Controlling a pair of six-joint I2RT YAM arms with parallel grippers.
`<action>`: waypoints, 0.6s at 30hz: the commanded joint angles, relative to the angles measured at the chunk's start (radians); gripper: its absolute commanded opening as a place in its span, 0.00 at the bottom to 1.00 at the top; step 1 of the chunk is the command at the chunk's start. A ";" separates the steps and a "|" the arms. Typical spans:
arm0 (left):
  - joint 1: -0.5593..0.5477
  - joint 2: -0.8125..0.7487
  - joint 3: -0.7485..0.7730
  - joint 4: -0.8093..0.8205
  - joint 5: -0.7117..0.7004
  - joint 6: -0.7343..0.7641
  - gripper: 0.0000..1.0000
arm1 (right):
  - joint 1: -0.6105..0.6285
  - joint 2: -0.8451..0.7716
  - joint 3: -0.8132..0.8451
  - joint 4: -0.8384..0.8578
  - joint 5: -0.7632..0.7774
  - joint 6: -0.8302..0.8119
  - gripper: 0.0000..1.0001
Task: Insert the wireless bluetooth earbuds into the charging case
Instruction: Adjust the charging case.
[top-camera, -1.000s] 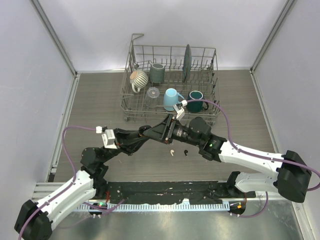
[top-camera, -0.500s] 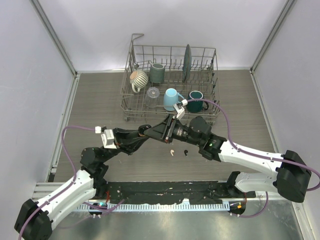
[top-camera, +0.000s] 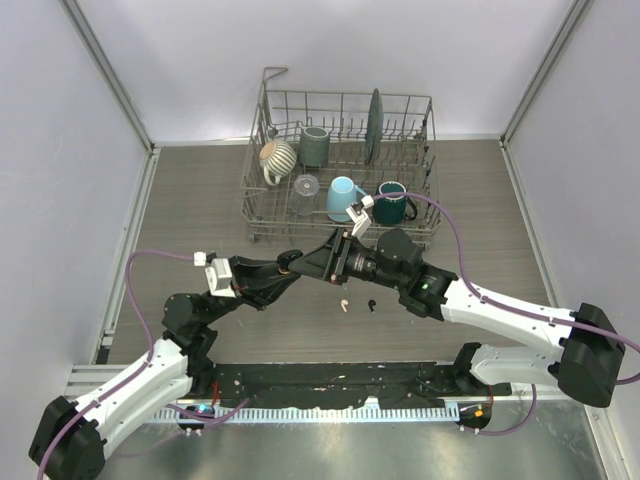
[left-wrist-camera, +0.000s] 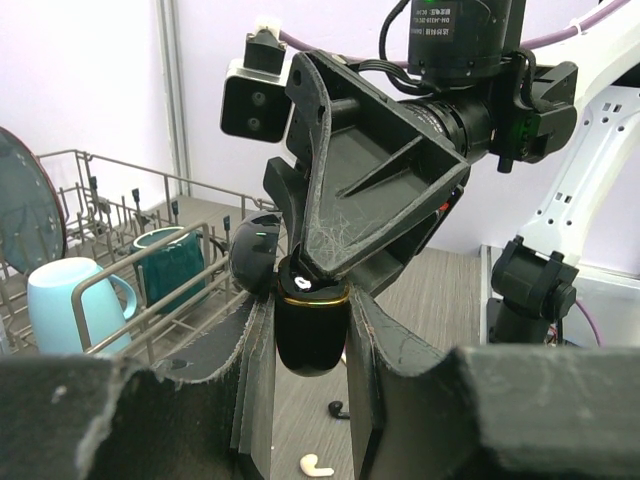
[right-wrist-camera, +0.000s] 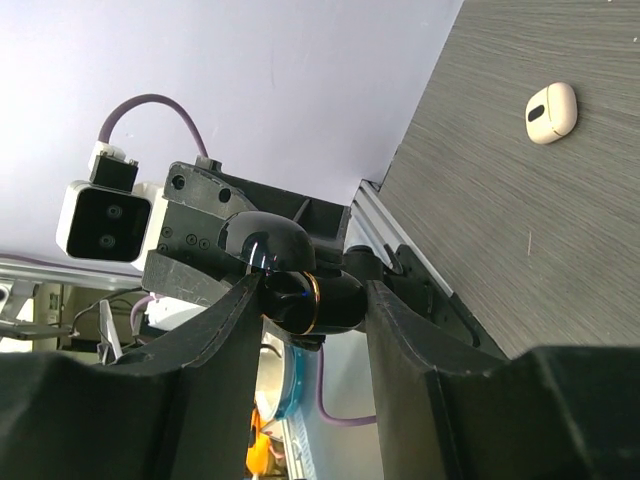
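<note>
Right now both arms meet over the middle of the counter (top-camera: 200, 200), and both are occupied with the black charging case (left-wrist-camera: 312, 330). The left fingers (left-wrist-camera: 255, 360) are clamped on its sides and hold it off the counter, long axis upright, with the gold-rimmed mouth facing up and the lid (left-wrist-camera: 255, 255) swung open. The right fingers (right-wrist-camera: 225, 340) come in from the opposite side and appear pressed against the same case, one on each flank.

Neither set of fingers carries an earbud. A cream earbud (top-camera: 343, 304) and a black earbud (top-camera: 372, 304) lie loose on the counter, side by side, below the case and toward the near edge. The black one sits just beside the right forearm, so the right arm looks nearer. By my reading, those fingers must let go and drop down and back before anything can go into the case's mouth.
</note>
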 joint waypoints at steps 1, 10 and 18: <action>0.000 0.001 0.023 0.000 0.016 0.004 0.00 | 0.005 -0.029 0.045 0.011 0.017 -0.061 0.25; 0.000 -0.021 0.002 0.001 -0.020 0.008 0.00 | 0.005 -0.078 0.036 -0.043 0.081 -0.089 0.65; 0.000 -0.050 -0.014 -0.020 -0.043 0.017 0.00 | 0.003 -0.196 0.053 -0.242 0.202 -0.196 0.82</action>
